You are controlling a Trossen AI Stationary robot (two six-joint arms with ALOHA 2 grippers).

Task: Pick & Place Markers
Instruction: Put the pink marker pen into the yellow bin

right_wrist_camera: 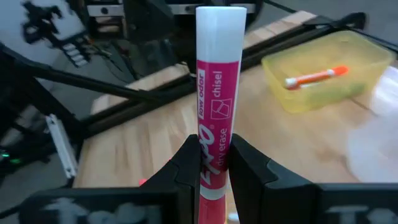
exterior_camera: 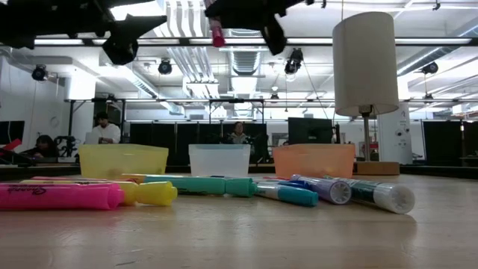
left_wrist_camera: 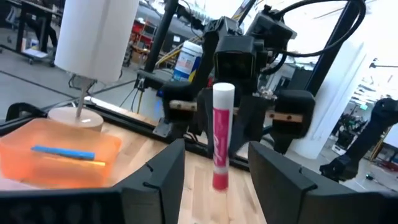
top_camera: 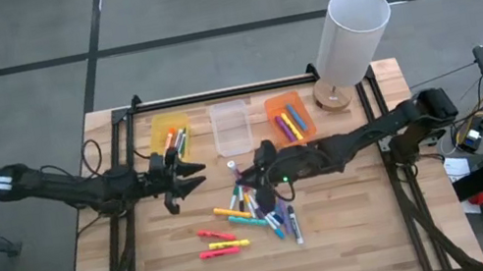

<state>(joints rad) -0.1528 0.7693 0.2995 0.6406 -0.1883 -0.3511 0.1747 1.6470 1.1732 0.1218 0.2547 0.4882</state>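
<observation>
A pink marker with a white back end hangs in the air above the table's middle, with my right gripper (top_camera: 245, 169) shut on it. My left gripper (top_camera: 191, 175) stands open a little to the marker's left, level with it and facing it, touching nothing. In the left wrist view the marker (left_wrist_camera: 221, 134) stands upright just beyond my left fingers. Several loose markers (top_camera: 257, 214) in many colours lie flat on the wooden table (top_camera: 359, 234) below and nearer, with three pink and yellow ones (top_camera: 220, 242) apart at their left. My right gripper pinches the marker's pink barrel (right_wrist_camera: 214, 155) between its two fingers, below the barrel's middle, away from the white back end. The fingers come nearly level from the table's right and lie across the marker. The marker stands upright, cap down, lifted clear of the table.
Three small bins stand in a row at the far side: a yellow bin (top_camera: 170, 134) and an orange bin (top_camera: 289, 118), both holding markers, and a clear bin (top_camera: 231, 127) between them. A white lamp (top_camera: 351, 36) stands at the far right. People sit beyond the table.
</observation>
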